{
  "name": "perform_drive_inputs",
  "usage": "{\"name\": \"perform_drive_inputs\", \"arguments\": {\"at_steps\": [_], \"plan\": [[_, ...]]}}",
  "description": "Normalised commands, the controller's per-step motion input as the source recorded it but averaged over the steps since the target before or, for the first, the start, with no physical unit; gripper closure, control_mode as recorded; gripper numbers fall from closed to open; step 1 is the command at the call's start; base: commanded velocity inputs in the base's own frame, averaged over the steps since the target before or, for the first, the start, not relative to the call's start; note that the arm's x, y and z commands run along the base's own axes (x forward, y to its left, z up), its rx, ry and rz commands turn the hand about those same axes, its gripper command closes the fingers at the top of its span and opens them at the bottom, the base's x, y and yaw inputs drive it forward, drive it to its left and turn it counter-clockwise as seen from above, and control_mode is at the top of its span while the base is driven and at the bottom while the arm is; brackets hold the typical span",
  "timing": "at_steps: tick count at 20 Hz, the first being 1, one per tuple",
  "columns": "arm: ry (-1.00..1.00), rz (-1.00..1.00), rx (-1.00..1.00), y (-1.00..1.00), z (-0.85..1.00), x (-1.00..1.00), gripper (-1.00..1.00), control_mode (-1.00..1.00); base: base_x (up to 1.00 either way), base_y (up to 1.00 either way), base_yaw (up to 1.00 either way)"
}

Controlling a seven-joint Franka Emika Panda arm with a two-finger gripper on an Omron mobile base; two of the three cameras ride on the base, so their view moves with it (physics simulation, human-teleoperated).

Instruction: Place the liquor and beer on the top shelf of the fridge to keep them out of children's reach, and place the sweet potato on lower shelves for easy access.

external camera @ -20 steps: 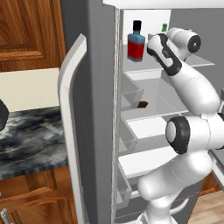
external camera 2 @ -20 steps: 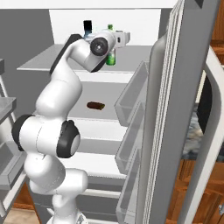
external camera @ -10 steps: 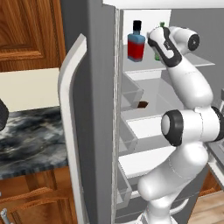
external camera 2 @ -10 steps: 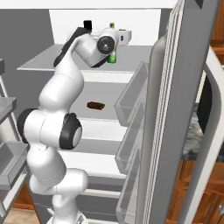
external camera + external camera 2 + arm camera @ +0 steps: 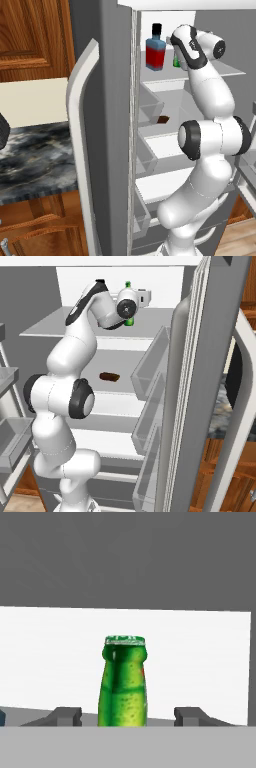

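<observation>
Pale top shelf (image 5: 220,74) under beer (image 5: 123,684)

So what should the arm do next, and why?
Probably draw the gripper straight back out of the fridge. Its fingers stand open, clear of the beer, which stands upright on the top shelf near the liquor; the sweet potato lies on a lower shelf.
</observation>
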Motion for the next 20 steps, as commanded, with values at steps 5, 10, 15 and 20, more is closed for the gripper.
{"name": "perform_drive_inputs", "arguments": {"at_steps": [5,10,15,20], "plan": [[0.0,0.01,0.0,0.0,0.0,-0.02,-1.0,-1.0,0.0,0.0,0.0],[0.0,0.0,0.0,-0.01,0.16,-0.24,-1.0,-1.0,0.0,0.0,0.0],[0.0,0.0,-0.07,0.0,0.21,-0.47,-1.0,-1.0,0.0,0.0,0.0],[0.05,0.0,-0.14,0.0,-0.03,-0.69,-1.0,-1.0,0.0,0.0,0.0]]}}
